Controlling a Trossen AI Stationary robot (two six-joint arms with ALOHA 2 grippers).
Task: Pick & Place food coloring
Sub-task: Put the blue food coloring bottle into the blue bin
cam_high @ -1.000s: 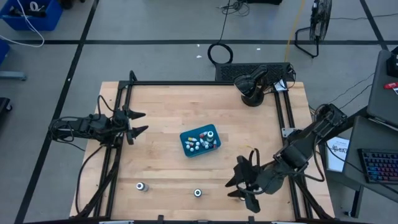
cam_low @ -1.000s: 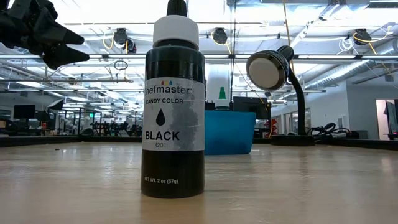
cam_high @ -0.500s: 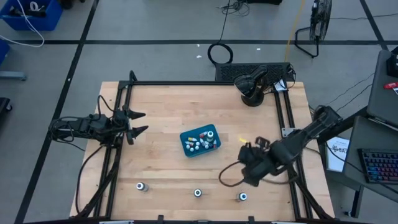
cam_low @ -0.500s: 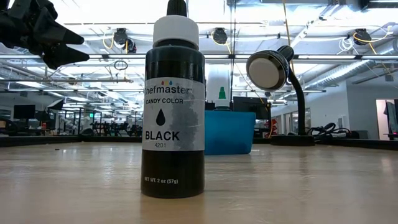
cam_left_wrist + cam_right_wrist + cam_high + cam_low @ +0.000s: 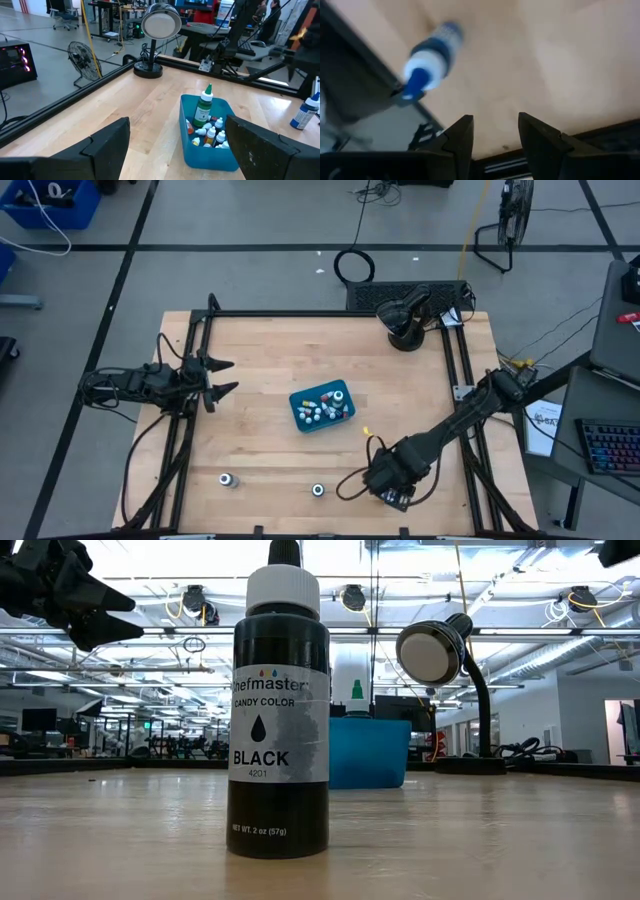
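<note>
The left pincer (image 5: 222, 376) hangs spread and empty over the left side of the pale wooden bench (image 5: 260, 350). Three food coloring bottles (image 5: 227, 479) stand near the front edge; one is labelled black (image 5: 278, 710). At mid-bench the teal tray (image 5: 300, 418) holds the small bottles (image 5: 322, 408) and a green-topped one (image 5: 204, 106). The right pincer (image 5: 378, 481) hovers low at front right, fingers (image 5: 460, 137) parted, gripping nothing, a blue-capped bottle (image 5: 431, 55) just ahead. A black lamp (image 5: 405, 315) stands at the rear; a fan (image 5: 510, 220) sits on the grey floor beyond.
</note>
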